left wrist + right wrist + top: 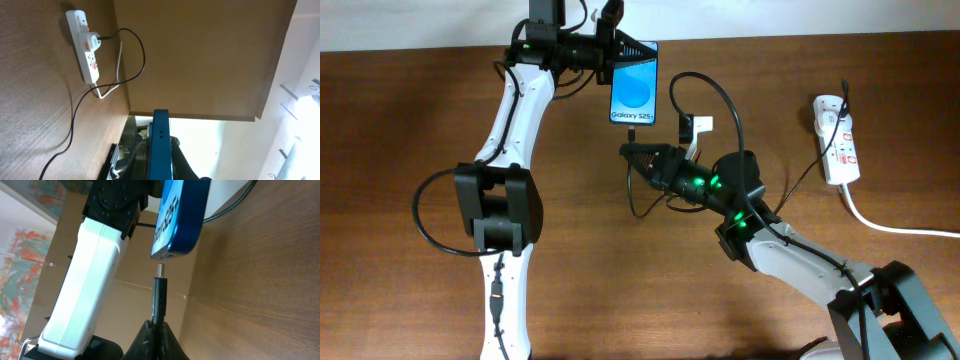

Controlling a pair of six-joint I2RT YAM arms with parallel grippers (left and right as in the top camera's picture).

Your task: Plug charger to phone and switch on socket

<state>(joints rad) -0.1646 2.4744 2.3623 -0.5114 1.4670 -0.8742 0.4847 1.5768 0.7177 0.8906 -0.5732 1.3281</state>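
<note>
Here, the left gripper (620, 47) clamps the phone (634, 88) while the right gripper (638, 152) pinches the charger (159, 296) just short of its port.

Soft even light overhead; left wrist background glaringly overexposed.

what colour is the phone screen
The phone screen is bright blue with a darker blue oval and dark text; it shows best in the overhead view.
</note>
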